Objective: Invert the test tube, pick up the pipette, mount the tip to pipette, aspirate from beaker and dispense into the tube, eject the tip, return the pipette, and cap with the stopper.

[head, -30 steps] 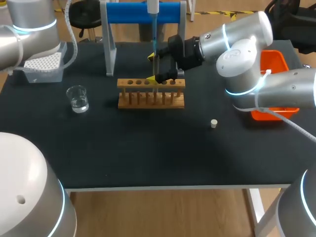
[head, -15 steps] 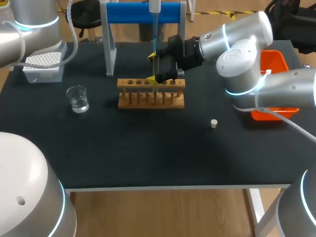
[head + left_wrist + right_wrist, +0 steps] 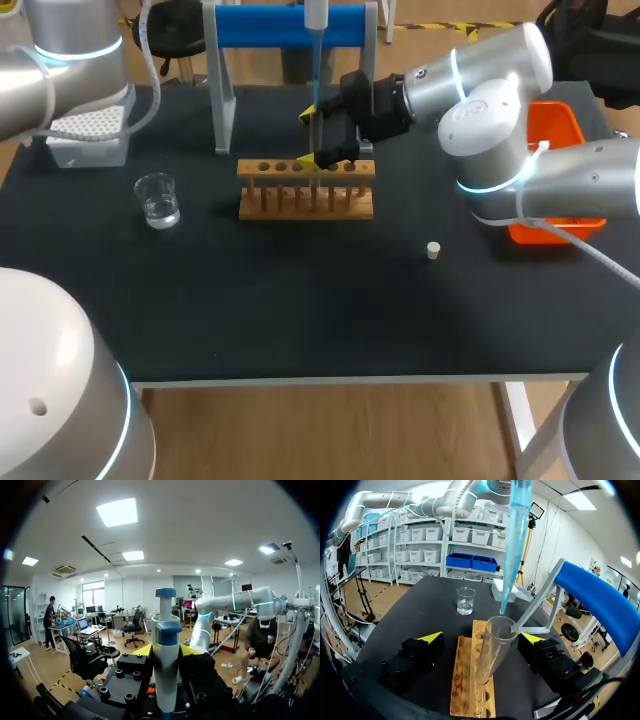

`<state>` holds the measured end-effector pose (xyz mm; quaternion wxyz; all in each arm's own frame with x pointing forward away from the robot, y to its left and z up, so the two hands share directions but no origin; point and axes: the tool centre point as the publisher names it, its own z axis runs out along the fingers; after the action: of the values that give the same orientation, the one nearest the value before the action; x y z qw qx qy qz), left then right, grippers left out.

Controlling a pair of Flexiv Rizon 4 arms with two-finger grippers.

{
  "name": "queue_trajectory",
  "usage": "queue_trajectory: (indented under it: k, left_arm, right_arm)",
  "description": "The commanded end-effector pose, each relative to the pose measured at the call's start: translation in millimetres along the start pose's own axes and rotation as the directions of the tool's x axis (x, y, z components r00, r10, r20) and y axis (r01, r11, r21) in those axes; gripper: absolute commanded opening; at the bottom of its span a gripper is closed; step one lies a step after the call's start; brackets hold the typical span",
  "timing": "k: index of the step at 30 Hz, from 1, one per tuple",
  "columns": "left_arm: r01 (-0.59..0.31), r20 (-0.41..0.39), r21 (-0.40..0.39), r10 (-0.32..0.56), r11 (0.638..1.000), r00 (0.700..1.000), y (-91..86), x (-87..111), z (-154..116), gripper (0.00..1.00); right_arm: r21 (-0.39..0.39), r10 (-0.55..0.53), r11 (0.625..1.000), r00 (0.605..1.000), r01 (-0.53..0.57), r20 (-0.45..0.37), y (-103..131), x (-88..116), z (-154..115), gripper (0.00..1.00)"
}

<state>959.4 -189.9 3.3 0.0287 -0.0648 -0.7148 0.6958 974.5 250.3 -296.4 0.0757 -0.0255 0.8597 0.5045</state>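
Note:
A white pipette (image 3: 165, 645) with a blue plunger cap sits between the yellow tips of my left gripper (image 3: 166, 651), which is shut on it. In the head view the pipette (image 3: 314, 14) hangs at the back, and its blue tip (image 3: 314, 85) points down at the wooden rack (image 3: 305, 188). A clear test tube (image 3: 492, 650) stands mouth up in the rack (image 3: 469, 685). The blue tip (image 3: 512, 545) ends just above the tube's mouth. My right gripper (image 3: 481, 637) is open, with one finger on each side of the tube (image 3: 310, 138), neither touching it. It appears over the rack.
A beaker (image 3: 157, 199) with some water stands left of the rack. The white tip box (image 3: 88, 135) is at the back left. A small stopper (image 3: 433, 250) lies right of the rack. A blue-topped stand (image 3: 290, 25) rises behind the rack, and an orange bin (image 3: 552, 125) sits far right.
My left arm's elbow has drifted a little to the right. The pipette has shifted very slightly right. The right arm has not moved.

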Motion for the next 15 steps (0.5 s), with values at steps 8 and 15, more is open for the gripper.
queue_trajectory:
  k: [8,15]
  left_arm:
    - [0.001,-0.006,0.014,-0.001,1.000,1.000,5.9,-0.9,3.9,0.00]
    - [0.002,-0.005,0.018,-0.002,1.000,1.000,8.6,-0.1,2.9,0.00]
  right_arm:
    - [-0.001,-0.001,1.000,1.000,0.001,-0.001,-0.4,-0.2,-0.7,1.00]
    - [-0.001,-0.001,1.000,1.000,0.001,-0.001,-0.4,-0.2,-0.7,1.00]
